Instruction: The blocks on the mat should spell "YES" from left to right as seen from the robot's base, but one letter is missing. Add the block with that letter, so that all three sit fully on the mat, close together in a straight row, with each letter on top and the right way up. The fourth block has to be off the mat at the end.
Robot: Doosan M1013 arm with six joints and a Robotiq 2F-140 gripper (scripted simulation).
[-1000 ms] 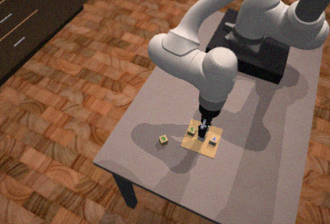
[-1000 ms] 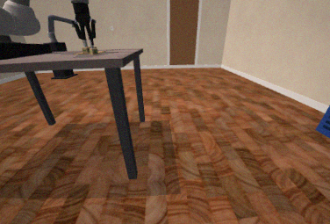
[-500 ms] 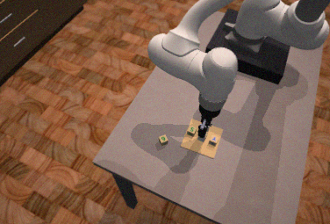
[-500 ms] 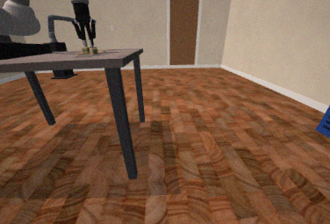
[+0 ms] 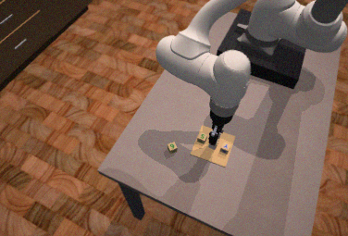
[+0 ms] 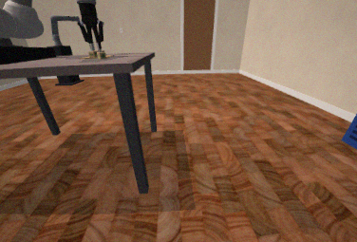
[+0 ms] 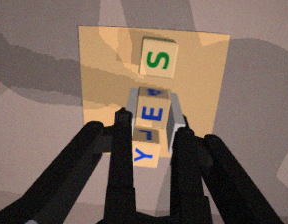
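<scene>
Grey desk (image 5: 153,114) carrying a tan mat (image 7: 102,70). Pincer (image 7: 152,137) pointing straight down over the mat, fingers closed narrowly on the E block (image 7: 152,115), blue letter on top. S block (image 7: 157,59) with green letter just beyond it on the mat; Y block (image 7: 145,156) with blue letter just nearer, partly hidden beneath the pincer. All three in one row. Fourth block (image 5: 172,147), green-lettered, resting on the desk off the mat, well apart.

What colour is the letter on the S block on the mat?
Green, on a pale cream face. The S block shows best in the wrist view, beyond the gripper.
</scene>
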